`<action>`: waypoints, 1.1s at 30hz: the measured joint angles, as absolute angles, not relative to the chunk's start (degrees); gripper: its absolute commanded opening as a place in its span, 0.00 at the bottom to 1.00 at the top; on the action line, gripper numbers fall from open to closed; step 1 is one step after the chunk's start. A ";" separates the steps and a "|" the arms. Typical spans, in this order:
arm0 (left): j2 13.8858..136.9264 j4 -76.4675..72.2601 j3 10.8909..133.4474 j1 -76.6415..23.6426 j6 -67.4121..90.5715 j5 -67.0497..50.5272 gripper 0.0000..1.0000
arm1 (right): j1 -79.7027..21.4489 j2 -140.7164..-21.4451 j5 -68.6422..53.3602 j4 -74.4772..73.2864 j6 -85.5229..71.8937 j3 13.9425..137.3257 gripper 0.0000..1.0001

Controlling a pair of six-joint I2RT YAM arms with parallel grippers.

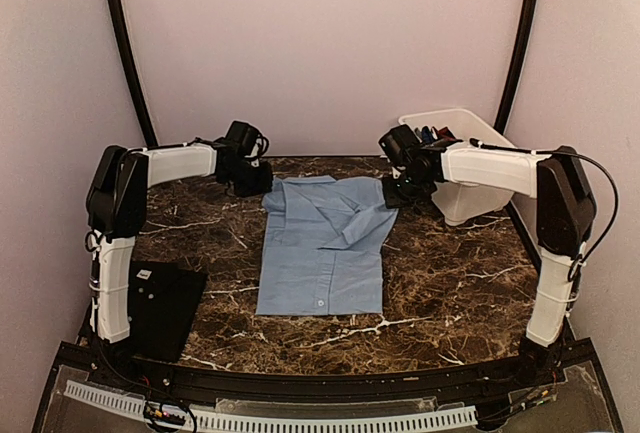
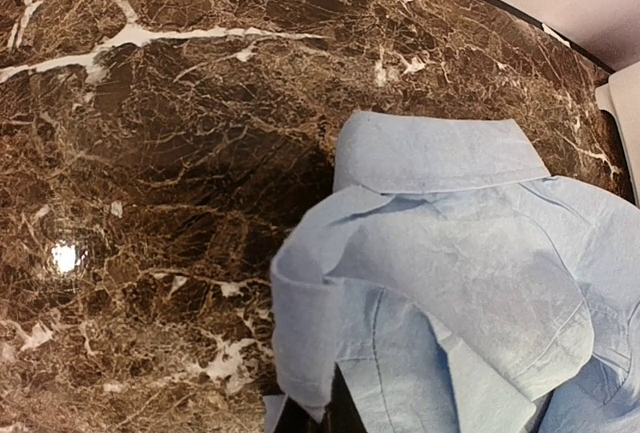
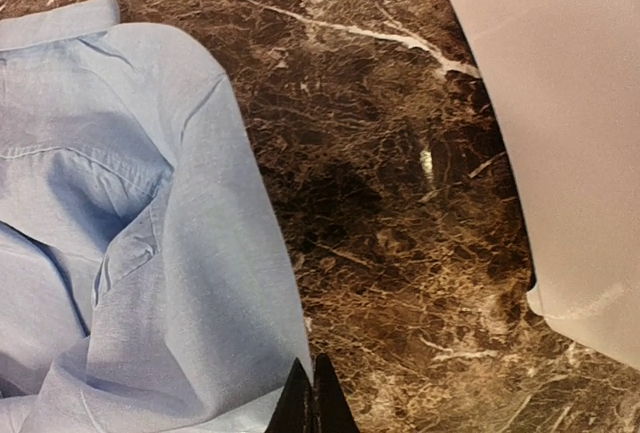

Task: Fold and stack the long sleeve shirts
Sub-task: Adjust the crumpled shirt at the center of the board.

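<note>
**Desk:** Where's the shirt, and how far along are you?

**Me:** The light-blue shirt [image 1: 320, 253] lies flat and front up in the middle of the marble table [image 1: 450, 283], with its collar [image 2: 430, 153] toward the far wall. One sleeve [image 1: 360, 225] is laid across the chest. I judge I'm partway through the fold: the sleeves are in and the body is not yet doubled over.

**Desk:** And the arms?

**Me:** The left gripper [image 1: 254, 185] sits at the shoulder on its side, jaws together. My left wrist view shows cloth bunched up around the tips, so I read that as a pinch on the shirt. The right gripper [image 3: 310, 400] is at the other shoulder, jaws pressed together right at the cloth's edge. I can't tell whether it has any fabric.

**Desk:** What's next?

**Me:** I want both shoulders firmly pinched first. Then I carry the collar end toward the hem, lifting evenly so the sleeve doesn't slide out. After that the shirt needs a place to stack. The black shirt [image 1: 165, 303] lies near left. The white bin [image 1: 470, 163] stands far right, and I think it holds more cloth.
</note>
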State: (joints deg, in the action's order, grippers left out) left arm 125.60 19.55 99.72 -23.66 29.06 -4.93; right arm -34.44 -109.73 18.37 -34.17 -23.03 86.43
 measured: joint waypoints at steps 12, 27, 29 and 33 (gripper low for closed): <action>133.71 23.03 116.01 -22.02 27.59 -4.54 0.32 | -30.48 -111.96 24.62 -37.52 -19.46 94.04 0.13; 127.72 28.08 107.50 -22.20 27.57 -8.43 0.67 | -34.41 -110.76 22.55 -39.07 -18.98 91.94 0.65; 122.98 26.63 101.62 -23.27 28.03 -9.54 0.66 | -36.95 -107.59 21.58 -38.41 -19.25 89.27 0.66; 114.56 22.55 90.48 -25.87 29.45 -12.29 0.63 | -42.52 -101.65 18.94 -36.42 -20.86 83.02 0.65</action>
